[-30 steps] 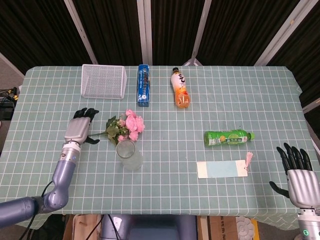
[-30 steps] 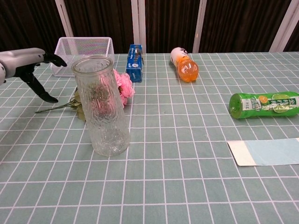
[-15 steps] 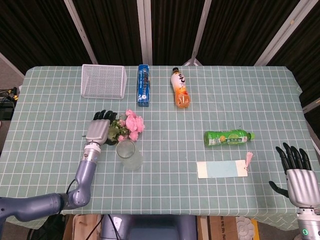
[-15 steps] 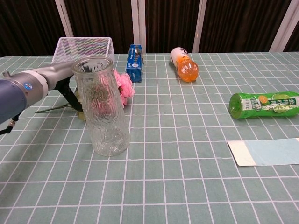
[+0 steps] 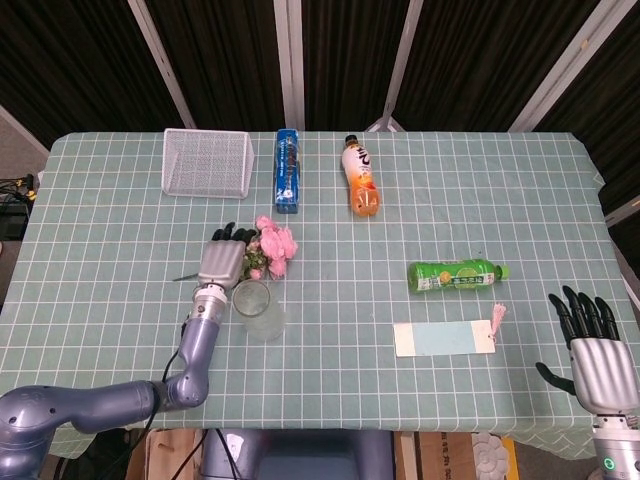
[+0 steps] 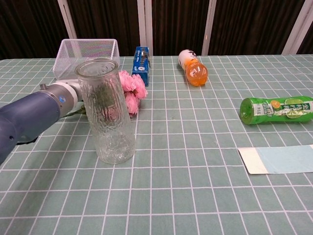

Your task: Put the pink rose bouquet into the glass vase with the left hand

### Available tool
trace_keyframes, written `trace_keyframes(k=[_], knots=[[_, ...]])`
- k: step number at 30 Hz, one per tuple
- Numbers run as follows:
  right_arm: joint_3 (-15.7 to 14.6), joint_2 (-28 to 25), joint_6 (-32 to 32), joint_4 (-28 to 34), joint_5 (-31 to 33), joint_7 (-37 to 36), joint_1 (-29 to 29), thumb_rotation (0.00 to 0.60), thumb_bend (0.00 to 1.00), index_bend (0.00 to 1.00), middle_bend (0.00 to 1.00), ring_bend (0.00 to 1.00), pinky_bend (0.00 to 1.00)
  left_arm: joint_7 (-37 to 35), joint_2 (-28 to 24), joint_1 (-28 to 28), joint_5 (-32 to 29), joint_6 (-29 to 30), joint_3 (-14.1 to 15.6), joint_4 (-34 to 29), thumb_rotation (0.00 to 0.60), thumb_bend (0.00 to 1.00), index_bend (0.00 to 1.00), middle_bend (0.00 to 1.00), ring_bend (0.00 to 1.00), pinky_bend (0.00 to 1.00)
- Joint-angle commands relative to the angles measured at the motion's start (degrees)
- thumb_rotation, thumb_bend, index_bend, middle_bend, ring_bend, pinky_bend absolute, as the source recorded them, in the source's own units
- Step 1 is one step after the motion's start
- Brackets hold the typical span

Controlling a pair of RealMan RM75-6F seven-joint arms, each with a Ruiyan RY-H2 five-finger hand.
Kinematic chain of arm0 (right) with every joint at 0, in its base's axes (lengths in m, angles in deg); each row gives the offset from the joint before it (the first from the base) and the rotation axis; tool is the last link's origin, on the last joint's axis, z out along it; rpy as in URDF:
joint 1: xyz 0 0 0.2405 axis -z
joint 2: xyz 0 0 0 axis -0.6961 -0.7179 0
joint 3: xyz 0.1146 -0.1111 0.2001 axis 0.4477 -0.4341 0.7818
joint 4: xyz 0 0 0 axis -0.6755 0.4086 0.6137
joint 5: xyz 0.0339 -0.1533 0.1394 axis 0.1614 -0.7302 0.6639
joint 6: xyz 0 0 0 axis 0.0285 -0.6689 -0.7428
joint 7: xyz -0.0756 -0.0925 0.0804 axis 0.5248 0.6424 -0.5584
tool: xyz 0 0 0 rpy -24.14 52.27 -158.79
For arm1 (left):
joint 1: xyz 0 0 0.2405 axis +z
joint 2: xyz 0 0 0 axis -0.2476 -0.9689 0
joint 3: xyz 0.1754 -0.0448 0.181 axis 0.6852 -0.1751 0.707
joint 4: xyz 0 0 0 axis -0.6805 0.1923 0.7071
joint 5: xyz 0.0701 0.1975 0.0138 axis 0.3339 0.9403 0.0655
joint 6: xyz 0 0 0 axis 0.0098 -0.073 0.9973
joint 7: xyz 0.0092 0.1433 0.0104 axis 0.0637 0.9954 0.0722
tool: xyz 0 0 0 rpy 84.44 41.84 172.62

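Head view: left hand [image 5: 221, 262] on rose bouquet [image 5: 274, 246]; chest view: vase [image 6: 106, 112] hides it.

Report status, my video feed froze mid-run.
Left hand on the pink rose bouquet, grasp unclear. Right hand open, idle. Glass vase upright, empty, beside bouquet.

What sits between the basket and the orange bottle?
The blue box, lying lengthwise on the cloth between the basket and the orange bottle, touching neither. Clearest in the head view.
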Motion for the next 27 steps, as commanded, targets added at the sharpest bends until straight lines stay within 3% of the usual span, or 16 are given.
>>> trace_keyframes(k=[1,12,17,24,27], knots=[[0.0,-0.1,0.1,0.0,-0.1,-0.1,0.0,0.6,0.15,0.1,0.04,0.0,0.0,1.6,1.5,-0.9,-0.5,-0.1,0.6,1.5,0.6,0.36,0.22,0.22,0.12,0.21],[-0.2,-0.5,0.1,0.2,-0.1,-1.0,0.1,0.6,0.15,0.1,0.04,0.0,0.0,0.3,4.9,-1.3,2.3,0.3,1.2,6.9,0.6,0.54,0.37,0.42,0.31,0.44],[-0.2,-0.7,0.4,0.3,-0.4,-1.2,0.3,0.6,0.15,0.1,0.04,0.0,0.0,-3.1,4.9,-0.4,5.8,1.8,0.9,8.1,0.6,0.54,0.38,0.43,0.32,0.46],[-0.5,-0.7,0.2,0.6,-0.7,-1.2,0.2,0.6,0.15,0.12,0.04,0.0,0.0,-8.6,-0.4,2.0,12.0,5.2,0.1,3.6,0.6,0.54,0.38,0.43,0.32,0.46],[-0.6,-0.8,0.3,0.7,-0.9,-1.4,0.3,0.6,0.15,0.12,0.04,0.0,0.0,-13.8,-5.5,4.4,16.6,8.2,-0.6,-1.4,0.6,0.54,0.38,0.43,0.32,0.46]])
